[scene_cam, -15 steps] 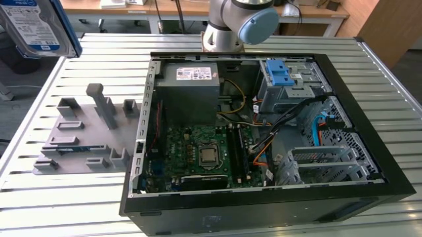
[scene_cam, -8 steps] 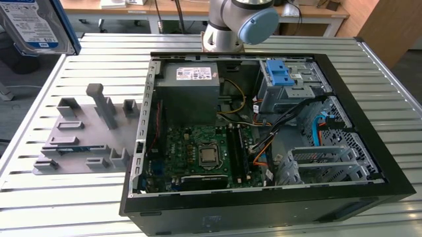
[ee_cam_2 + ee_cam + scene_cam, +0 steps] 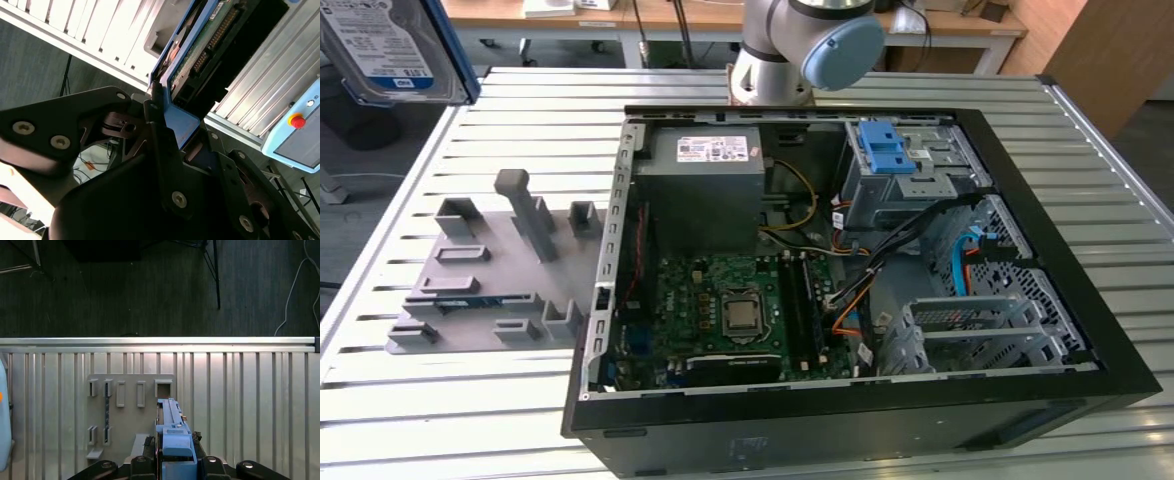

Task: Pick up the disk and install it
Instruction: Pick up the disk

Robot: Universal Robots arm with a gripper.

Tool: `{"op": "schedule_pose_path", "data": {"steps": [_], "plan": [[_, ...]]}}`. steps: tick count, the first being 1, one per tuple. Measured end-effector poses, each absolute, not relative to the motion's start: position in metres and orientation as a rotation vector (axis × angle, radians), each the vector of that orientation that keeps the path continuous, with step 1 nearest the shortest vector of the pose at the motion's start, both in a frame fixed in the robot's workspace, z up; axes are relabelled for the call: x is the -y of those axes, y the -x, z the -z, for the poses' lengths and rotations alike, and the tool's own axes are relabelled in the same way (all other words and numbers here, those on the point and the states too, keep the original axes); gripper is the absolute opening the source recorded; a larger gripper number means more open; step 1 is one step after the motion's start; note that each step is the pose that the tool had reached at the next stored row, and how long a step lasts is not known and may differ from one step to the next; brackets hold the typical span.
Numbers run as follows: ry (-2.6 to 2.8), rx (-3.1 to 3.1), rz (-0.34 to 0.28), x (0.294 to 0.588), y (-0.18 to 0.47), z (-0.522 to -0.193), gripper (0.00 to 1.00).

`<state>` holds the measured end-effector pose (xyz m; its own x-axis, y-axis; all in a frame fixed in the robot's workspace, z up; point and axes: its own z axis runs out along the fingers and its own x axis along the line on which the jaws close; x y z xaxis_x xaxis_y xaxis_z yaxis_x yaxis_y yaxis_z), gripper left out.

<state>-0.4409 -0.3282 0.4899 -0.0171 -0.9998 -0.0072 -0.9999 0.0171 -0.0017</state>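
The disk [image 3: 390, 45] hangs high at the exterior view's left, off the table's corner, a silver drive with a white-and-blue label in a blue carrier bracket. In the second wrist view my gripper [image 3: 175, 117] is shut on the disk [image 3: 200, 50], its black fingers [image 3: 152, 107] pressed against the blue bracket. The first wrist view looks along the disk [image 3: 172, 420] edge-on, held by the gripper [image 3: 172, 462] above the grey fixture [image 3: 130, 390].
An open black computer case [image 3: 854, 420] lies on the slatted metal table [image 3: 480, 420], with a drive cage and blue latch [image 3: 887, 150], a grey power supply [image 3: 707, 180] and a motherboard [image 3: 734, 310]. The grey slotted fixture [image 3: 494, 270] sits at the case's left. The arm's base [image 3: 801, 45] stands behind.
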Motion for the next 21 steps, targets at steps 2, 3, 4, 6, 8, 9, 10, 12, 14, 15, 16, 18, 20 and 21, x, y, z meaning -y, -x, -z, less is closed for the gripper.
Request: {"op": "schedule_pose_path", "data": {"steps": [2, 3, 4, 6, 8, 9, 10, 12, 14, 15, 16, 18, 20, 21], "plan": [[2.198, -2.236, -0.006, 0.328, 0.441, -0.492, 0.37], [2.198, -2.236, -0.006, 0.328, 0.441, -0.493, 0.37], [2.198, -2.236, -0.006, 0.328, 0.441, -0.494, 0.37], [2.198, -2.236, -0.006, 0.328, 0.441, -0.495, 0.37], [2.198, -2.236, -0.006, 0.328, 0.441, -0.497, 0.37], [2.198, -2.236, -0.006, 0.328, 0.441, -0.497, 0.37], [2.198, -2.236, -0.006, 0.328, 0.441, -0.498, 0.37], [2.198, -2.236, -0.006, 0.328, 0.441, -0.5, 0.37], [2.198, -2.236, -0.006, 0.328, 0.441, -0.501, 0.37], [2.198, -2.236, -0.006, 0.328, 0.441, -0.501, 0.37], [2.198, -2.236, -0.006, 0.328, 0.441, -0.502, 0.37], [2.198, -2.236, -0.006, 0.328, 0.441, -0.503, 0.37], [2.198, -2.236, -0.006, 0.328, 0.441, -0.505, 0.37], [2.198, -2.236, -0.006, 0.328, 0.441, -0.505, 0.37]]}}
